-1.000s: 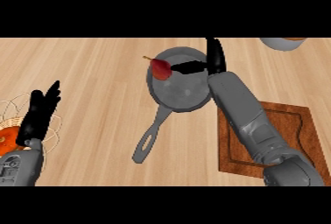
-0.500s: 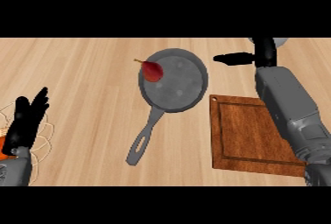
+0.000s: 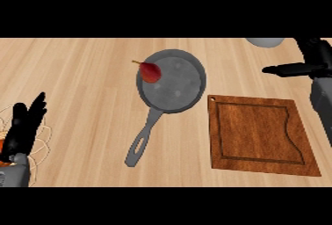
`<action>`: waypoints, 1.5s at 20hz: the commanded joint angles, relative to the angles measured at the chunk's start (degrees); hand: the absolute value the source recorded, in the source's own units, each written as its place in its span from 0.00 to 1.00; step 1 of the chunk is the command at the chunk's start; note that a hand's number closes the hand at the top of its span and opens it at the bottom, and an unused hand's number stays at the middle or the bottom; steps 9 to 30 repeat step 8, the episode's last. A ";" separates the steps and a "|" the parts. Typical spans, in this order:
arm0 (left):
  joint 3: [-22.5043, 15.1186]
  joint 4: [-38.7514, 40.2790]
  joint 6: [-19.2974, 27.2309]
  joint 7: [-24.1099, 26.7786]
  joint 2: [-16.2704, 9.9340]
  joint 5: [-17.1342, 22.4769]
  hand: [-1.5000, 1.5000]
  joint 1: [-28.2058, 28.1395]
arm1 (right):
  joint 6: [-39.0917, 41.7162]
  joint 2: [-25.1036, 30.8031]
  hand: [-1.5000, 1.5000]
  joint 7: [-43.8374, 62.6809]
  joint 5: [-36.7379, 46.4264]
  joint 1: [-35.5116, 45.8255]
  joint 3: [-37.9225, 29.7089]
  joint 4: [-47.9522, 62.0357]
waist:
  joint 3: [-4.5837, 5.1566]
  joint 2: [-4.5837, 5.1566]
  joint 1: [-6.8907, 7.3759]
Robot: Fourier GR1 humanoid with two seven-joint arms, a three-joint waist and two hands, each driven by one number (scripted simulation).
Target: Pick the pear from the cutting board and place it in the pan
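While lying inside the pan (image 3: pixel 174 83) at its far-left rim, red pear (image 3: pixel 150 73) untouched by either hand. Right hand (image 3: pixel 304 68) far right, fingers straight, holding nothing, beyond the cutting board (image 3: pixel 259 134). Left hand (image 3: pixel 24 127) resting relaxed at near left, over a wire basket (image 3: pixel 40 147).

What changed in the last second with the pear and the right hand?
The right hand let go of the pear and drew back from over the pan to the view's right edge, open. The pear stayed at the pan's left rim; the left hand stayed resting, the cutting board unmoved.
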State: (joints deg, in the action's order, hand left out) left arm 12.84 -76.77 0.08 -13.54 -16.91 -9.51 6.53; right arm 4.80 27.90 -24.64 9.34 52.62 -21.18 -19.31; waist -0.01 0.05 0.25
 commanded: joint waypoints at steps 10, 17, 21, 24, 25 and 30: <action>-1.70 -1.38 1.04 -1.11 1.93 -1.61 0.50 0.79 | 9.53 8.94 0.00 -1.50 -1.72 -5.57 -0.09 -3.84 | -0.01 0.03 0.17; -1.70 -1.38 1.04 -1.11 1.93 -1.61 0.50 0.79 | 9.53 8.94 0.00 -1.50 -1.72 -5.57 -0.09 -3.84 | -0.01 0.03 0.17; -1.70 -1.38 1.04 -1.11 1.93 -1.61 0.50 0.79 | 9.53 8.94 0.00 -1.50 -1.72 -5.57 -0.09 -3.84 | -0.01 0.03 0.17; -1.70 -1.38 1.04 -1.11 1.93 -1.61 0.50 0.79 | 9.53 8.94 0.00 -1.50 -1.72 -5.57 -0.09 -3.84 | -0.01 0.03 0.17; -1.70 -1.38 1.04 -1.11 1.93 -1.61 0.50 0.79 | 9.53 8.94 0.00 -1.50 -1.72 -5.57 -0.09 -3.84 | -0.01 0.03 0.17; -1.70 -1.38 1.04 -1.11 1.93 -1.61 0.50 0.79 | 9.53 8.94 0.00 -1.50 -1.72 -5.57 -0.09 -3.84 | -0.01 0.03 0.17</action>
